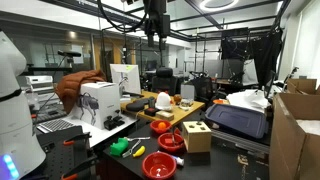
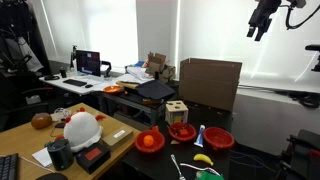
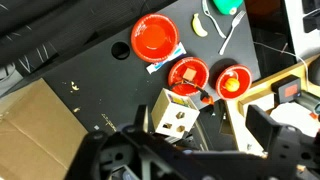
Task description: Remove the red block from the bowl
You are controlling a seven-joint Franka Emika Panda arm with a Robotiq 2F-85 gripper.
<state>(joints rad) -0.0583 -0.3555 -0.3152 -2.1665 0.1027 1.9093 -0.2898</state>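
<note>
Nearest the wrist camera, the black gripper [image 3: 195,140] fills the bottom edge. Its jaws stand wide apart and hold nothing, and it hangs high above the black worktop [image 3: 90,70]. Between them shows the light wooden box with holes [image 3: 172,117]. Just beside the box, at its 1 o'clock, sits the round dark red shallow bowl [image 3: 188,75] with the red block [image 3: 187,73] inside. A brighter red bowl [image 3: 155,38] lies at its 10 o'clock, a red bowl with an orange ball [image 3: 232,82] at 3 o'clock, and a yellow banana [image 3: 200,25] at 12.
</note>
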